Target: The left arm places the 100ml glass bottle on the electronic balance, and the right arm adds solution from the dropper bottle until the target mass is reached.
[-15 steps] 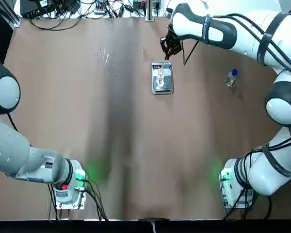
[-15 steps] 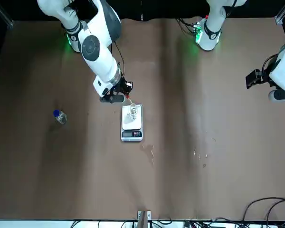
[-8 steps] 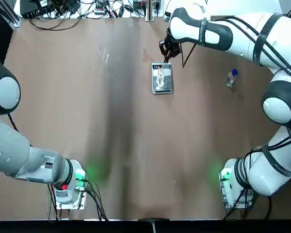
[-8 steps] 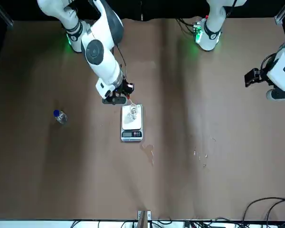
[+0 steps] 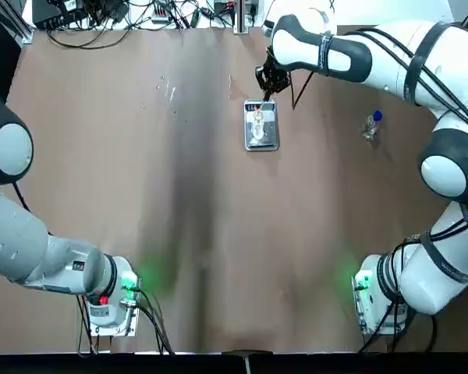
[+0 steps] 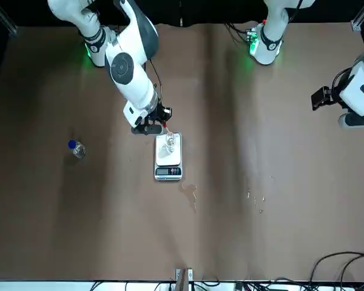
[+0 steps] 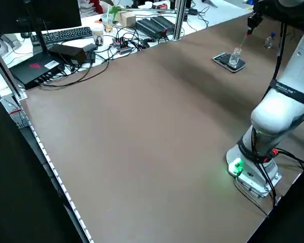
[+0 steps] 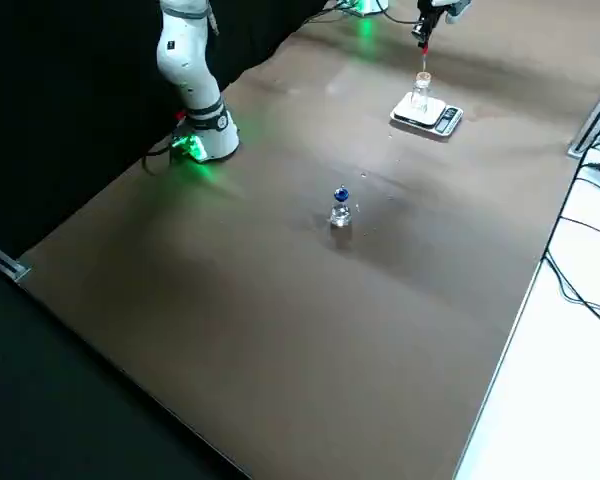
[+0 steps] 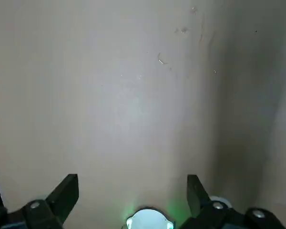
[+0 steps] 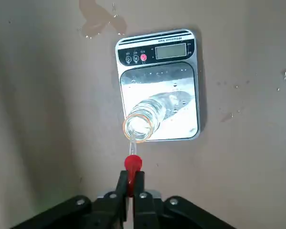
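Note:
The 100ml glass bottle (image 5: pixel 258 123) (image 10: pixel 157 110) stands without a cap on the steel pan of the electronic balance (image 5: pixel 262 142) (image 10: pixel 157 50). My right gripper (image 5: pixel 267 82) (image 10: pixel 132 179) hangs above the bottle, shut on a red-bulbed dropper (image 10: pixel 132 163). The dropper's glass tip points down at the bottle's mouth. The dropper bottle (image 5: pixel 372 124) (image 8: pixel 341 208), clear with a blue cap, stands alone to the right of the balance. My left gripper (image 6: pixel 323 98) (image 9: pixel 132 177) is open and holds nothing, parked at the table's left side.
A wet patch (image 10: pixel 97 21) marks the table past the balance's display end. Small specks (image 6: pixel 258 197) lie left of the middle. Cables and a keyboard (image 7: pixel 66 34) crowd the far edge. Arm bases with green lights (image 5: pixel 125 284) (image 5: pixel 366 284) sit at the near edge.
My right gripper has barely moved. The left arm has barely moved.

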`<state>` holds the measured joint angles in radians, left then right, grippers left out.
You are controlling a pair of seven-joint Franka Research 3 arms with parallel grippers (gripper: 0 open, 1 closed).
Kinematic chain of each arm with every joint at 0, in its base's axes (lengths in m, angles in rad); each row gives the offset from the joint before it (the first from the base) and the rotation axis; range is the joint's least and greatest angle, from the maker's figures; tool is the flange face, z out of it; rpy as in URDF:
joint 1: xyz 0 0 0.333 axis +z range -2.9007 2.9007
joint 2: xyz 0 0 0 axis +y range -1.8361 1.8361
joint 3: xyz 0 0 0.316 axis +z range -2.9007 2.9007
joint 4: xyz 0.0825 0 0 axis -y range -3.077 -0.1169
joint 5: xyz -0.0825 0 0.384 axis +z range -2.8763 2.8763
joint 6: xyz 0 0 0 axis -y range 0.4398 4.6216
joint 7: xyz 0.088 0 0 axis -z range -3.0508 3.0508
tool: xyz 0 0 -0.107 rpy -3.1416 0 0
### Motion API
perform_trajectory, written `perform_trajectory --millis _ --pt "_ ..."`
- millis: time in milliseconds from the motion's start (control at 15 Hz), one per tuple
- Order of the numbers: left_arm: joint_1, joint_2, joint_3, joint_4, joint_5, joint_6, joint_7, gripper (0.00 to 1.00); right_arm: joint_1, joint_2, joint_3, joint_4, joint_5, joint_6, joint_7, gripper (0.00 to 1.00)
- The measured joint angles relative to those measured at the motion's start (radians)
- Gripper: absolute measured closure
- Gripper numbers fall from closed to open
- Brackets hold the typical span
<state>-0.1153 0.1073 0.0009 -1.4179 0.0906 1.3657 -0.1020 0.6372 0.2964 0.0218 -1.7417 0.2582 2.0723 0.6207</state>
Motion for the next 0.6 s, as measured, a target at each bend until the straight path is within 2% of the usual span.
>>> perform_trajectory --millis 600 --pt "0.001 -0.002 0.000 0.000 0.000 -0.018 0.000 0.00 0.000 0.002 -0.002 0.000 0.000 0.001 0.016 0.96"
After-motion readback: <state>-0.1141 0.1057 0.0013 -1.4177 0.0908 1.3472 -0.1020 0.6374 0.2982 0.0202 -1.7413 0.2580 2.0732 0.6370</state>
